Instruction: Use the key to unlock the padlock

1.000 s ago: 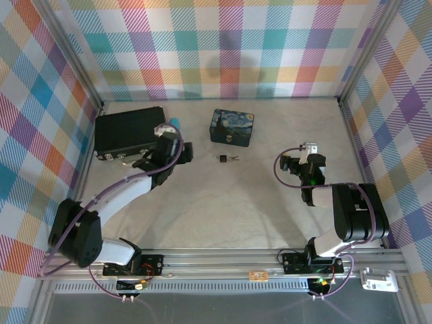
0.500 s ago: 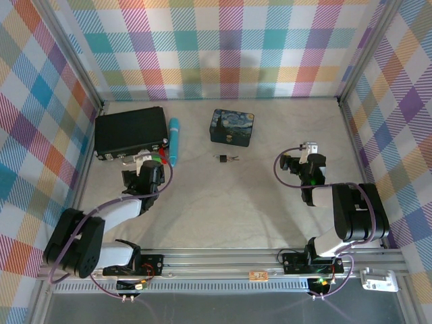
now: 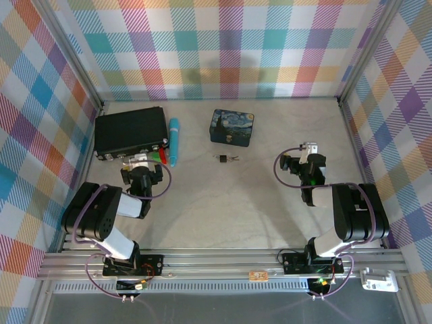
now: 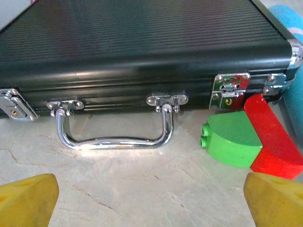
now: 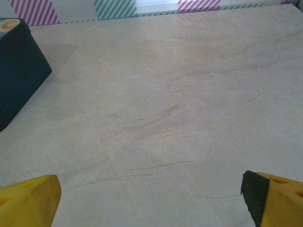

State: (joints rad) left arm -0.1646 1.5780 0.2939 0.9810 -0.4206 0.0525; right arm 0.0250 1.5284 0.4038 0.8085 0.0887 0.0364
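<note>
Top view first: the padlock (image 3: 221,158) sits on the table (image 3: 223,209) just toward 12 o'clock of centre, a tiny dark speck, with the key (image 3: 233,159) at its 3 o'clock, so close I cannot tell whether the 2 touch or whether the key is in the lock; the shackle is too small to read. The painted box (image 3: 231,127) stands near, at the padlock's 12 to 1 o'clock. Both grippers are away: the left gripper (image 3: 140,164) well off at the padlock's 9 o'clock, tucked by its own folded arm, its front end hard to pick out from above, the right gripper (image 3: 308,150) well apart at 3 o'clock. Left wrist camera: 2 yellow fingertips (image 4: 26,198) at the bottom corners, cropped by the frame, spread wide with bare table between them. Dead ahead at 12 o'clock, the black case (image 4: 142,47), chrome handle (image 4: 113,140) lying flat, left end cut off. At 3 to 4 o'clock a green block (image 4: 232,139) overlaps a red block (image 4: 274,142) and hides part of it; a sliver of the light-blue cylinder (image 4: 291,16) pokes in at the top right corner. Right wrist camera: fingers (image 5: 28,198) likewise set wide apart, gripping nothing, with the box's dark corner cut by the frame at 9 to 10 o'clock.
</note>
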